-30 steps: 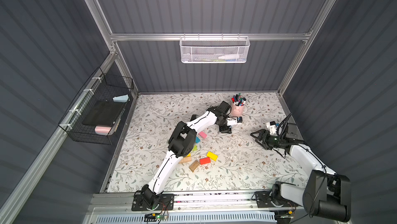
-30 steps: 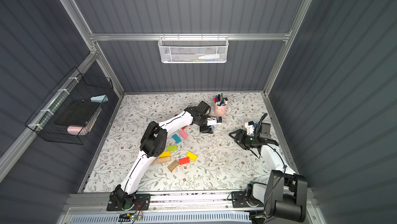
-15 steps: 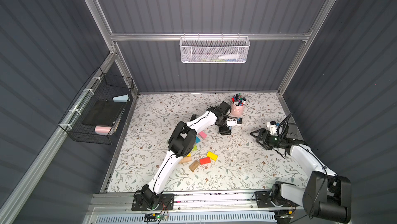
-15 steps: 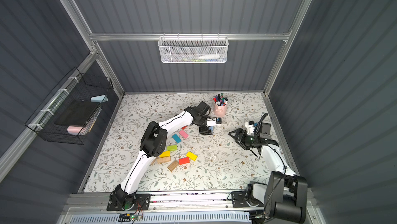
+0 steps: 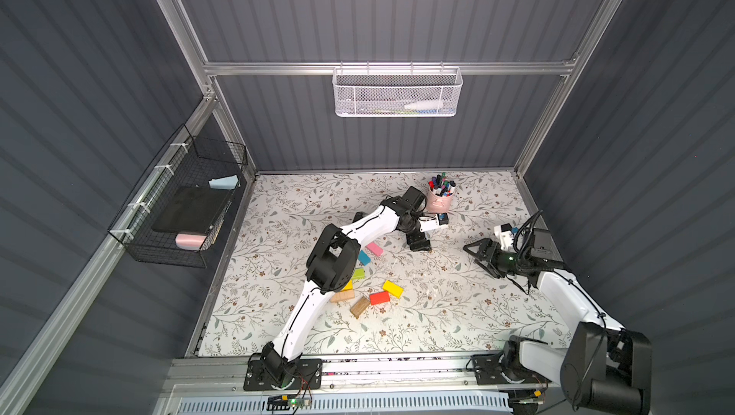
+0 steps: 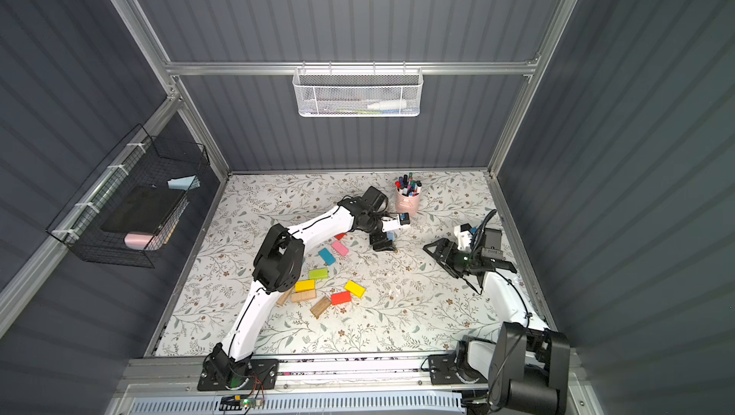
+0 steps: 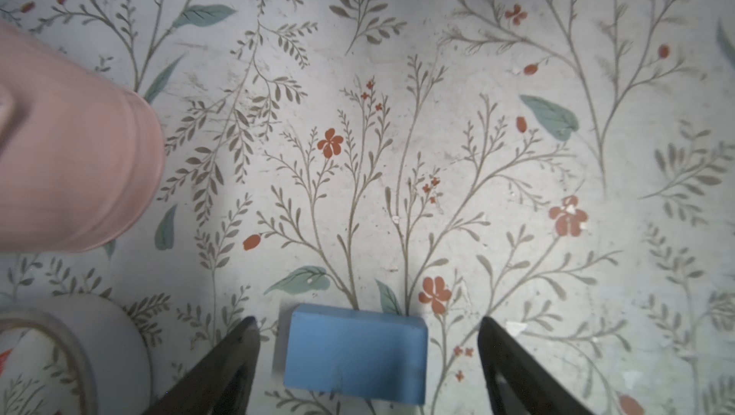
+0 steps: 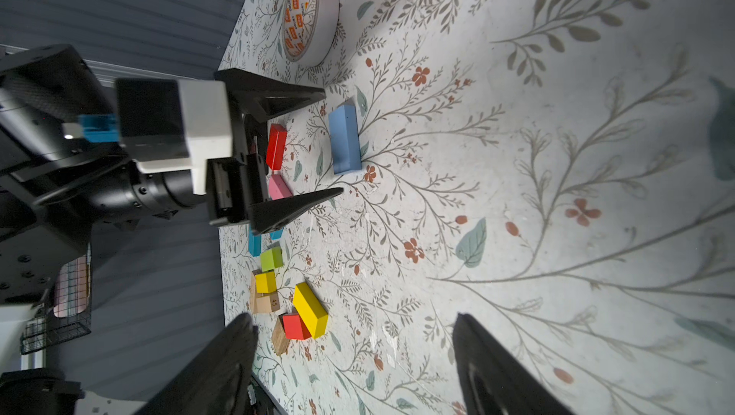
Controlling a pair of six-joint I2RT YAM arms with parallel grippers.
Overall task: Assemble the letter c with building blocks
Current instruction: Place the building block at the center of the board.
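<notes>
Left wrist: block within end effector

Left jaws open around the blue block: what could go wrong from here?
1. The blue block lies between the open left jaws, apart from both; a skewed retreat might nudge it askew.
2. The pink cup and tape roll sit close by, so a wide swing could knock them.
3. The left elbow hangs by the other blocks; dropping it might scatter them.
</notes>
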